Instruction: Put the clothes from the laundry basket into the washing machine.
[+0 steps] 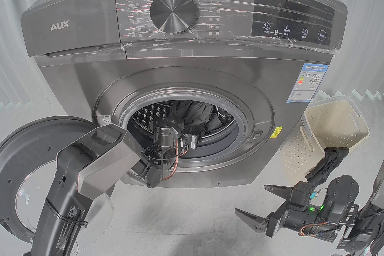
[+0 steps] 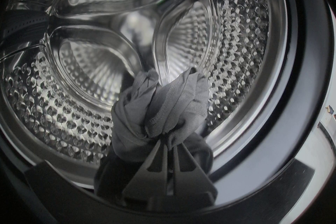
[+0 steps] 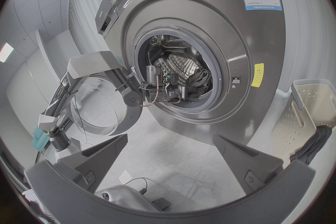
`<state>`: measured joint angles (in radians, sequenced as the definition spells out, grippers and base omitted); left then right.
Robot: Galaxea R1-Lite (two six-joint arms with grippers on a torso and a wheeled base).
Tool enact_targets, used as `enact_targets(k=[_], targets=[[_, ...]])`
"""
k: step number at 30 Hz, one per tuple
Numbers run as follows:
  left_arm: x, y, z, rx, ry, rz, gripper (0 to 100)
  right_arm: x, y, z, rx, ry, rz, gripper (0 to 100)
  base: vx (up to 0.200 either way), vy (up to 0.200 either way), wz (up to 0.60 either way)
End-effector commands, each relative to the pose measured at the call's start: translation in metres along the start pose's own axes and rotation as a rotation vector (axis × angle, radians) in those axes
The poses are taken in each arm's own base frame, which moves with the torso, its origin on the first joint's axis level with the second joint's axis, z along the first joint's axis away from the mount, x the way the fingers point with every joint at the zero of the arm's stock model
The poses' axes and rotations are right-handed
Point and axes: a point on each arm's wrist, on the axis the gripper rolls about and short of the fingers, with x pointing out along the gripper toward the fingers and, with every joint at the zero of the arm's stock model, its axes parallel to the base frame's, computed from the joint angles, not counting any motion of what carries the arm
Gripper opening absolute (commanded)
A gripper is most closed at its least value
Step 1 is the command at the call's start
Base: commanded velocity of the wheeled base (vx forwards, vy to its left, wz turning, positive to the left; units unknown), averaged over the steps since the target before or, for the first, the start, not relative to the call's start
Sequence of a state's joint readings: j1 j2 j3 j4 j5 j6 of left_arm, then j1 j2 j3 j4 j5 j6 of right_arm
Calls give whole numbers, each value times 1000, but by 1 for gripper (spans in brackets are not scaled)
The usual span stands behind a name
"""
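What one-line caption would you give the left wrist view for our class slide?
Left hand, shut on a bunched grey garment, holds it in the mouth of the washing machine's perforated steel drum.

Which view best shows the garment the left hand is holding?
Left wrist view: the grey garment sits bunched in the left hand inside the drum. Head and right wrist views show it small and dark.

Left arm [image 1: 164, 137] and grey garment [image 1: 196, 113] in the washing machine mouth [image 1: 234, 135].
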<state>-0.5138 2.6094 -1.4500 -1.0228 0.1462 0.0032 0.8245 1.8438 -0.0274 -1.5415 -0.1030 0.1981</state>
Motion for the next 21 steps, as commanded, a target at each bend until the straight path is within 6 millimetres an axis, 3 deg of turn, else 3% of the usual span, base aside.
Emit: enact_targets(k=[1,10,20,21], targets=[[21,7,15,-27,-127,53,0,0,0,0,0,-2,1,100,0,0,0],[37,11,39,-53,-248,71,0,1,0,0,1,-2,-2,100,0,0,0],[41,21,40,-55,-260,89,0,1,0,1,2,-5,-1,100,0,0,0],[41,21,40,-55,-260,89,100,2,0,1,3,-7,-1,100,0,0,0]])
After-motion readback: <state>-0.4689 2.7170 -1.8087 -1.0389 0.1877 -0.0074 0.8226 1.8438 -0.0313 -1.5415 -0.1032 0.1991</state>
